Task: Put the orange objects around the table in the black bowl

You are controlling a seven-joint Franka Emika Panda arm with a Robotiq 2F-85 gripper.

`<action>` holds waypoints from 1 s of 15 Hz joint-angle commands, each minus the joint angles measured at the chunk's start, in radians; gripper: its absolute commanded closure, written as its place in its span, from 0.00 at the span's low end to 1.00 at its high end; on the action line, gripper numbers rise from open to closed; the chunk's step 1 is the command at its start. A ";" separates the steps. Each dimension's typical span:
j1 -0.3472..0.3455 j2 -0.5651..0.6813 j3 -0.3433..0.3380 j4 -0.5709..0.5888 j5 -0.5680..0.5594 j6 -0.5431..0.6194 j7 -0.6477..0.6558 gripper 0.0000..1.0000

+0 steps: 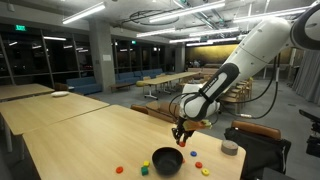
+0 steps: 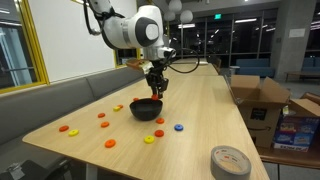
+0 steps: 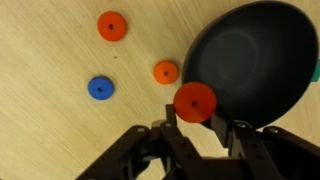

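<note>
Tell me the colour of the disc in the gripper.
Red-orange. The disc in the gripper shows best in the wrist view.

You have a small blue disc (image 3: 100, 88) lying flat in the wrist view. In an exterior view, a yellow disc (image 2: 149, 139) lies near it. A small green block (image 1: 144, 170) sits apart from these. A grey roll of tape (image 2: 230, 161) lies flat, well away from the small pieces. Open cardboard boxes (image 2: 258, 98) stand off to the side, with a printed carton (image 2: 298, 130) next to them. Further back, a white plate (image 1: 60, 95) rests on one of the other wooden tables (image 1: 25, 90). Strip lights (image 1: 85, 15) glow overhead.
</note>
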 commanded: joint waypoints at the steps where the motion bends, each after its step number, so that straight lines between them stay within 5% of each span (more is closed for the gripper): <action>1: 0.036 -0.068 0.049 -0.036 -0.020 -0.006 0.054 0.75; 8: 0.089 -0.024 0.126 -0.022 -0.024 0.013 0.111 0.75; 15: 0.123 0.123 0.091 0.086 -0.081 0.010 0.151 0.75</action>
